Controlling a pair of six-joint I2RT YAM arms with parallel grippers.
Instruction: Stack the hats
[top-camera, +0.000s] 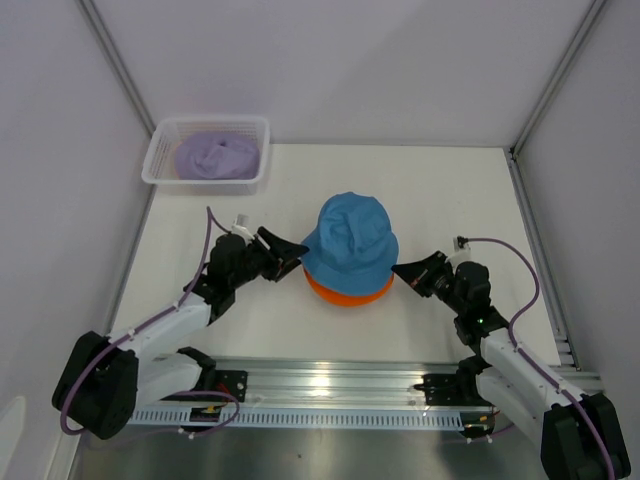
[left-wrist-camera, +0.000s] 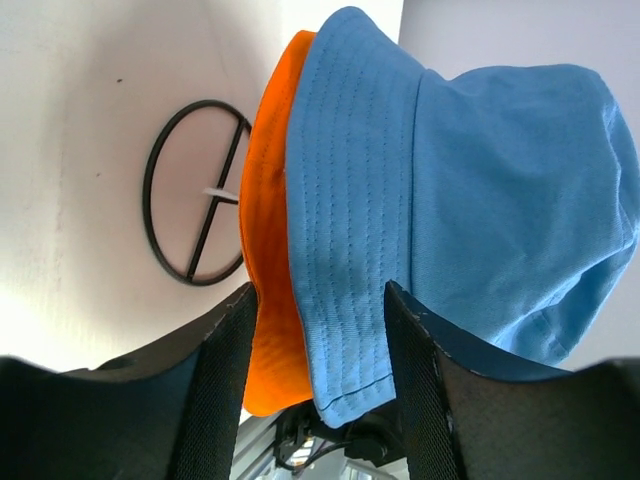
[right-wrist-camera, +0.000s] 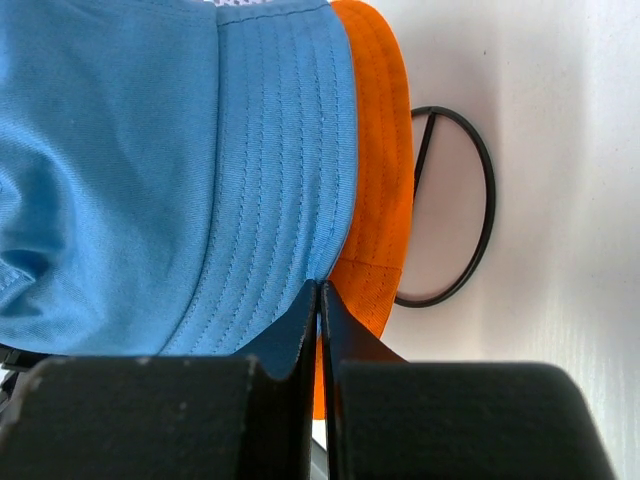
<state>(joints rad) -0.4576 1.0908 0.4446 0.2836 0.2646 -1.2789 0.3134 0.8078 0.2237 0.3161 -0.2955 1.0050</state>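
Observation:
A blue hat (top-camera: 350, 235) sits on top of an orange hat (top-camera: 348, 290) at the table's middle, both on a thin black wire stand (left-wrist-camera: 146, 190). A lavender hat (top-camera: 215, 155) lies in the white mesh basket (top-camera: 155, 165) at the back left. The pale pink hat is out of view. My left gripper (top-camera: 293, 255) is open at the stack's left side; in the left wrist view (left-wrist-camera: 320, 290) the brims of the orange hat (left-wrist-camera: 265, 250) and blue hat (left-wrist-camera: 480, 180) hang between its jaws. My right gripper (top-camera: 402, 270) is shut, with its tips (right-wrist-camera: 319, 285) at the brim edge where the blue hat (right-wrist-camera: 150, 150) meets the orange hat (right-wrist-camera: 380, 150).
The wire stand's ring base (right-wrist-camera: 490, 200) rests on the white table under the hats. A metal rail (top-camera: 330, 385) runs along the near edge between the arm bases. White walls enclose the table on the left, back and right.

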